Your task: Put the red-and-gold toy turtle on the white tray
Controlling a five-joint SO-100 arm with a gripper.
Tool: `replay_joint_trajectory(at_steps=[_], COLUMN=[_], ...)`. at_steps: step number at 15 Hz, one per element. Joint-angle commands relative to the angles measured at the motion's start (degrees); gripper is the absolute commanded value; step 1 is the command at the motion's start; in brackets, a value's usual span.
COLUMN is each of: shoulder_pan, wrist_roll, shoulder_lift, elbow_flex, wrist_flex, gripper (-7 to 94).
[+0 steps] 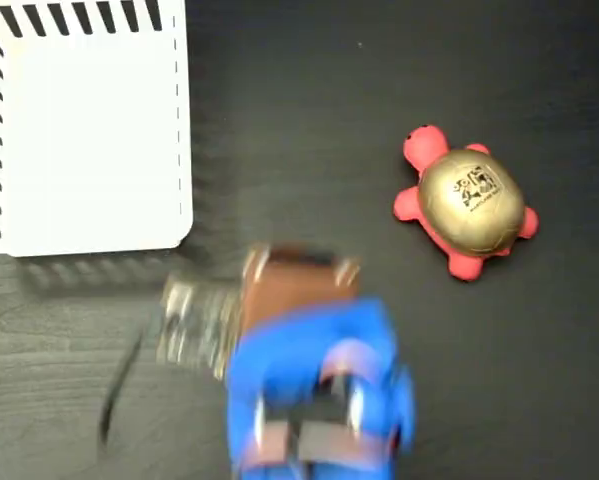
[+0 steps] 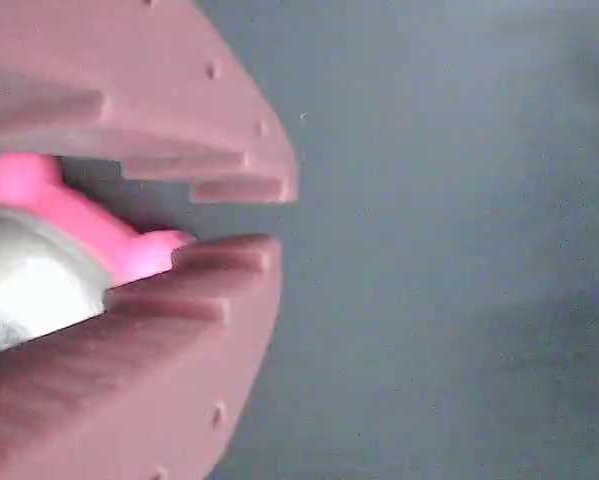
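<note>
In the fixed view, the white tray (image 1: 89, 140) sits at the far left corner of the picture on a dark table (image 1: 309, 120). Nothing lies inside the tray; its floor is bare and white. Slanted slots run along its far wall and its left wall, and thin slots run down its right wall. Its near right corner is round. The red-and-gold toy turtle (image 1: 467, 201) rests on the table at the right, well apart from the tray, with its red head pointing far and left and its gold shell facing up. A black mark is printed on the shell. There is a wide strip of bare dark table between the tray and the turtle, and more bare table to the right of the turtle. The blue arm (image 1: 314, 385) is blurry at the near middle, below the gap, touching neither the tray nor the turtle. The claw cannot be made out here. In the wrist view, the gripper (image 2: 269, 212) shows two pink fingers (image 2: 159, 110) with a narrow gap between their tips, so it is only a little open. Part of the turtle shows through that gap at the left, a pink bit and a pale shell. I cannot tell if the fingers touch it. The right side is all bare table.
</note>
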Motion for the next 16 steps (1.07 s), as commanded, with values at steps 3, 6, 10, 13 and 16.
replay_joint_trajectory(at_steps=[3,6,10,13,16], shoulder_pan=[9.14,16.44,24.08,25.66,24.79], wrist_roll=[6.06,10.28,9.93,8.61,10.46], shoulder_lift=[-24.61,-35.24,-50.01,-53.96,-58.89], elbow_flex=[-28.48,-36.56,-50.19,-55.11,-57.48], wrist_flex=[14.15,14.41,16.52,21.27,25.49], gripper=[0,0,11,40,48])
